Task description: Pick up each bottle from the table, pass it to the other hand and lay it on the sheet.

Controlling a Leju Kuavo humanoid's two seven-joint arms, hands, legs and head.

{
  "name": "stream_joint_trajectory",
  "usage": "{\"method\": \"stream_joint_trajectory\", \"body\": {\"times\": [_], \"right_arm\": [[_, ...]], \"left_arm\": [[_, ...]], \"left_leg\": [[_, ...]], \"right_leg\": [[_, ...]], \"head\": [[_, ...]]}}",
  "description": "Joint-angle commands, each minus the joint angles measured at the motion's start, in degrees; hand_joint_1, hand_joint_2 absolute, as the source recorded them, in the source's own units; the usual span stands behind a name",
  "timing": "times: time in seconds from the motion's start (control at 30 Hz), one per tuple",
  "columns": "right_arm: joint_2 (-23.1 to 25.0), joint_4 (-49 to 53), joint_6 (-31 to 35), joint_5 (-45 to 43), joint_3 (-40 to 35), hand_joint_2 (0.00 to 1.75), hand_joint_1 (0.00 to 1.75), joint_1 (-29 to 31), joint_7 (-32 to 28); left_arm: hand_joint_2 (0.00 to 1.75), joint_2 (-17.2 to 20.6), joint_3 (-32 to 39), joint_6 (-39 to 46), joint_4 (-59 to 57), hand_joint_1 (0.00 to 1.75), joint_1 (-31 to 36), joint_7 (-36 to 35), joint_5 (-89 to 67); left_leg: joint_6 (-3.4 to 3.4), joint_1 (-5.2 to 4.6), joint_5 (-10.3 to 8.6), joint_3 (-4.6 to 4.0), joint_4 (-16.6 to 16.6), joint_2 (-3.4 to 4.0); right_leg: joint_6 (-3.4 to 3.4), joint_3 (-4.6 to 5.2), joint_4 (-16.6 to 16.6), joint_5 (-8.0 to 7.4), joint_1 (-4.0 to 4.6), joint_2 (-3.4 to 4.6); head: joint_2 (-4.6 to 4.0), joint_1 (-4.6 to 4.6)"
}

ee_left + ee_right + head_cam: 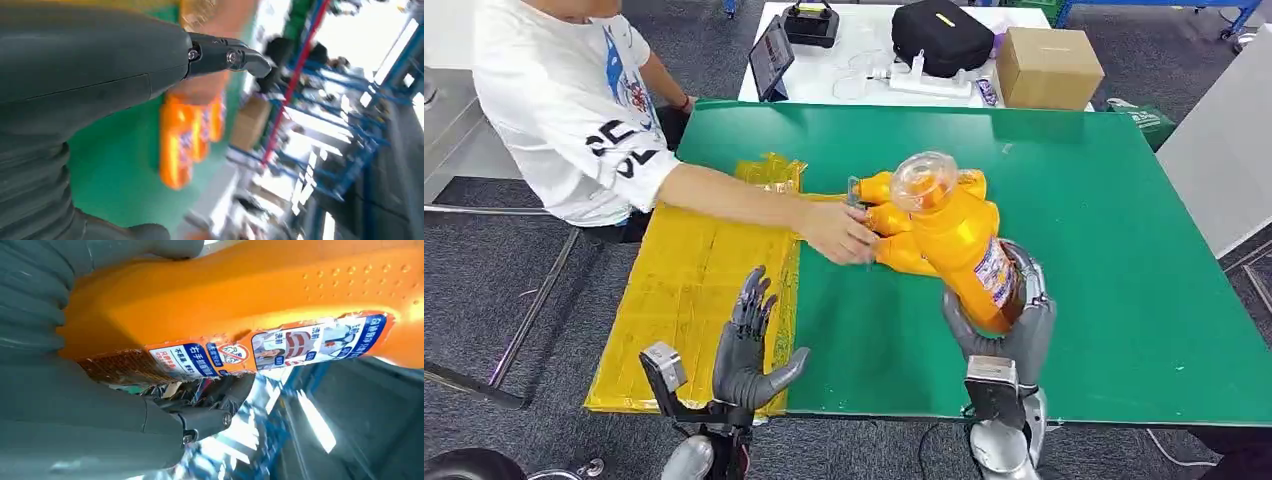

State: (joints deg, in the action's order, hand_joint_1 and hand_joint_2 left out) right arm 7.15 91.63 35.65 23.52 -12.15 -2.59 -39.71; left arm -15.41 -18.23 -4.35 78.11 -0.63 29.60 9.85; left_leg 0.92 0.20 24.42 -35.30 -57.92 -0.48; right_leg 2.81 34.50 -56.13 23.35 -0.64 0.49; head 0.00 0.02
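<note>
My right hand point(1009, 325) grips an orange bottle point(954, 240) with a clear round cap, lifted above the green table point(1114, 260) and tilted away from me. Close up in the right wrist view, the bottle's point(260, 295) printed label faces my fingers point(210, 415). More orange bottles point(894, 218) lie on the table behind it; a person's hand point(839, 232) reaches onto them. The yellow sheet point(689, 290) lies at the table's left. My left hand point(746, 345) hovers open over the sheet's near right edge, fingers spread. The left wrist view shows blurred orange bottles point(187, 135) past my fingers point(225, 55).
A person in a white shirt point(564, 100) stands at the left, arm stretched over the sheet. Crumpled yellow wrapping point(772, 172) lies at the sheet's far end. A white table behind carries a cardboard box point(1049, 68), a black bag point(941, 35) and a tablet point(771, 57).
</note>
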Motion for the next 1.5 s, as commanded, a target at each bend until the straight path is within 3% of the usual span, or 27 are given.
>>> {"method": "stream_joint_trajectory", "body": {"times": [0.03, 0.1, 0.37, 0.67, 0.77, 1.0, 1.03, 1.07, 1.5], "right_arm": [[0.65, -20.28, 4.07, 4.89, -18.12, 1.75, 1.75, 2.92, -0.29], [2.69, -23.83, 4.35, 10.95, -18.16, 1.75, 1.75, 3.15, -0.29], [5.14, -32.18, 4.35, 16.04, -21.95, 1.75, 1.75, 6.45, -0.29], [5.45, -34.01, 4.35, 15.46, -22.59, 1.75, 1.75, 7.37, -0.29], [5.56, -35.76, 4.17, 14.38, -22.95, 1.75, 1.75, 8.16, 0.24], [5.93, -37.01, 2.88, 12.34, -23.26, 1.75, 1.75, 9.69, 0.45], [5.97, -37.11, 2.7, 12.43, -23.41, 1.75, 1.75, 9.76, 0.55], [6.11, -37.41, 2.43, 12.42, -23.53, 1.75, 1.75, 9.86, 0.79], [6.11, -37.41, 2.43, 12.42, -23.53, 1.75, 1.75, 9.86, 0.79]], "left_arm": [[1.75, 2.22, -3.85, -1.23, 1.06, 0.0, 3.57, -1.49, 1.79], [1.75, 2.08, -4.18, -1.65, 0.1, 0.0, 3.94, -1.78, 2.11], [1.75, 1.88, -5.61, -2.5, -2.89, 0.0, 4.97, -3.21, 1.92], [1.75, 1.83, -5.99, -2.88, -3.24, 0.0, 5.09, -3.54, 2.09], [1.75, 2.13, -6.46, -4.17, -2.9, 0.0, 4.79, -4.1, 2.98], [1.75, 2.69, -7.14, -6.37, -2.47, 0.0, 4.33, -3.55, 3.89], [1.75, 2.63, -7.14, -6.56, -2.37, 0.33, 4.27, -3.51, 4.05], [1.75, 2.66, -7.23, -6.67, -2.03, 1.5, 4.25, -3.08, 3.86], [1.75, 2.66, -7.23, -6.67, -2.03, 1.5, 4.25, -3.08, 3.86]], "left_leg": [[-0.05, 0.07, 0.04, 0.18, 0.06, 0.18], [-0.07, 0.08, 0.08, 0.34, 0.1, 0.16], [-0.04, 0.09, 0.04, 0.2, 0.07, 0.14], [-0.04, 0.04, 0.01, 0.13, 0.07, -0.04], [-0.08, 0.09, 0.16, 0.45, 0.08, 0.04], [-0.03, 0.03, 0.02, 0.12, 0.05, 0.05], [-0.04, 0.06, 0.07, 0.23, 0.04, 0.04], [-0.03, 0.02, 0.02, 0.13, 0.06, 0.0], [-0.05, 0.05, 0.06, 0.19, 0.04, 0.0]], "right_leg": [[-0.07, -0.15, 0.1, -0.03, 0.08, 0.13], [-0.11, -0.3, 0.14, 0.02, 0.1, 0.09], [-0.06, -0.14, 0.1, 0.0, 0.09, 0.07], [-0.07, -0.11, 0.07, 0.04, 0.04, -0.09], [-0.16, -0.43, 0.11, 0.15, 0.11, -0.08], [-0.05, -0.07, 0.04, 0.03, 0.02, -0.02], [-0.09, -0.19, 0.05, 0.07, 0.07, -0.05], [-0.06, -0.09, 0.04, 0.04, 0.02, -0.07], [-0.08, -0.16, 0.04, 0.08, 0.05, -0.08]], "head": [[0.0, -0.02], [0.0, 0.0], [0.0, 0.0], [0.0, 0.0], [0.0, 0.0], [0.0, 0.0], [0.0, 0.02], [0.0, 0.0], [0.0, 0.0]]}}
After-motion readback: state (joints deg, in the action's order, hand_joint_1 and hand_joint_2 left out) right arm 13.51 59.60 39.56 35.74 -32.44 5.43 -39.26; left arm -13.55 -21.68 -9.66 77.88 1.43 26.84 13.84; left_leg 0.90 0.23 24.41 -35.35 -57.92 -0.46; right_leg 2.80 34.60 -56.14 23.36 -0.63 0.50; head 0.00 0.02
